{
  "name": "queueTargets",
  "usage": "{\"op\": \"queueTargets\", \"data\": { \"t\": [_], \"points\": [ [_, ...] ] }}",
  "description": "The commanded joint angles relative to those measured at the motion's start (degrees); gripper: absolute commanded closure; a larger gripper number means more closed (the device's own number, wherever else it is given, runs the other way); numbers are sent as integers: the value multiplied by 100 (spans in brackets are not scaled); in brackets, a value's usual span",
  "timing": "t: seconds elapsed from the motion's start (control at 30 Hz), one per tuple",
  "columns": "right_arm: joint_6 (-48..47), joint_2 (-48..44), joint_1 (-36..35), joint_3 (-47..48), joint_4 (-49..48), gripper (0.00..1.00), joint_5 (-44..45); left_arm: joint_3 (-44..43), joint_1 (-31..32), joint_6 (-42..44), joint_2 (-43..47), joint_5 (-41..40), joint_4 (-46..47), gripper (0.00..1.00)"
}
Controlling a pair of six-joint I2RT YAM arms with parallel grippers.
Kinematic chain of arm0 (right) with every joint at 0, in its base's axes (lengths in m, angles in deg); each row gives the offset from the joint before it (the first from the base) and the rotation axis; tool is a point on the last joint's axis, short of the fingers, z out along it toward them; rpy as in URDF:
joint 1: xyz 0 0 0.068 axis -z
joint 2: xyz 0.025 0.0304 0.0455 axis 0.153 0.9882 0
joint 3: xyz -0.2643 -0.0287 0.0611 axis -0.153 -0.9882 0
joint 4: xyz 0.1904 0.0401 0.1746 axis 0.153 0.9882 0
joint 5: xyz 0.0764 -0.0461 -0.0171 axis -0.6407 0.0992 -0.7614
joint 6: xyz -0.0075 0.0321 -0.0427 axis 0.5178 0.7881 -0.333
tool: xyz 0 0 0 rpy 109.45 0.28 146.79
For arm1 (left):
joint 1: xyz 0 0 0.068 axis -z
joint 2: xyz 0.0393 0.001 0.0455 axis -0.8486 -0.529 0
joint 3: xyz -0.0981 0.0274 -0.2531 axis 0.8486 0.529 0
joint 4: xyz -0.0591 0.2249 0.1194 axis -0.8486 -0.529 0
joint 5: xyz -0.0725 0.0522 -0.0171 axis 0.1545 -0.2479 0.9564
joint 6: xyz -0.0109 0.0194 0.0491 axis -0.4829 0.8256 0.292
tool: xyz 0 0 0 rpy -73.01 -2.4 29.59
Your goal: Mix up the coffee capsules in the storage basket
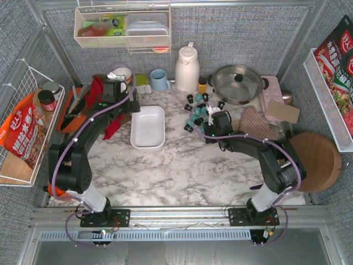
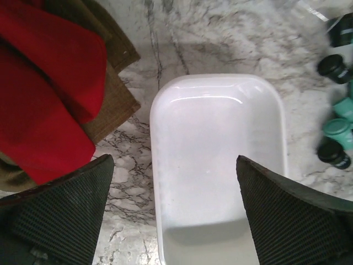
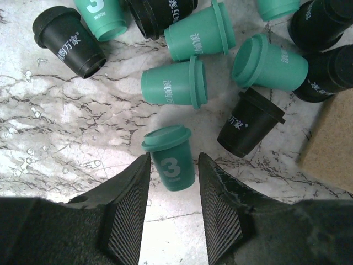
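Observation:
The storage basket (image 1: 148,130), a white shallow tray, lies left of centre with nothing in it. My left gripper (image 1: 132,105) hangs over its left rim, and in the left wrist view its wide-open jaws (image 2: 175,160) straddle that rim of the basket (image 2: 218,143) without touching it. The coffee capsules (image 1: 198,107), teal and black, lie scattered on the marble to the basket's right; some show at the edge of the left wrist view (image 2: 336,132). My right gripper (image 1: 206,121) is low over them, its jaws (image 3: 173,157) narrowly astride one teal capsule marked 3 (image 3: 172,165), a thin gap still visible.
A red and brown cloth (image 2: 49,88) lies just left of the basket. Behind the capsules stand a white thermos (image 1: 187,69), a blue mug (image 1: 160,80) and a steel pot (image 1: 237,83). A woven mat (image 1: 256,122) and a round wooden board (image 1: 315,160) lie at the right.

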Motion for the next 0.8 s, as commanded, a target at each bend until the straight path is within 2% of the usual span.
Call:
{"op": "queueTargets", "data": {
  "t": [0.0,0.2,0.37,0.5,0.67,0.77],
  "points": [
    [18,121,-6,158,102,56,-127,-16,10,-37,426,457,-96,1],
    [-26,205,-23,217,162,57,-184,356,13,228,740,1082,228,1],
    [-42,289,-45,271,204,57,-195,1153,15,-14,1033,735,1197,1],
    [-82,376,-71,342,243,58,-195,1626,7,-291,1311,762,1827,1],
    [-120,431,-101,395,278,59,-177,1933,-31,-716,1565,190,1945,1],
    [-156,420,-119,400,277,65,-186,2018,-29,-634,1594,258,2043,1]
  ]
}}
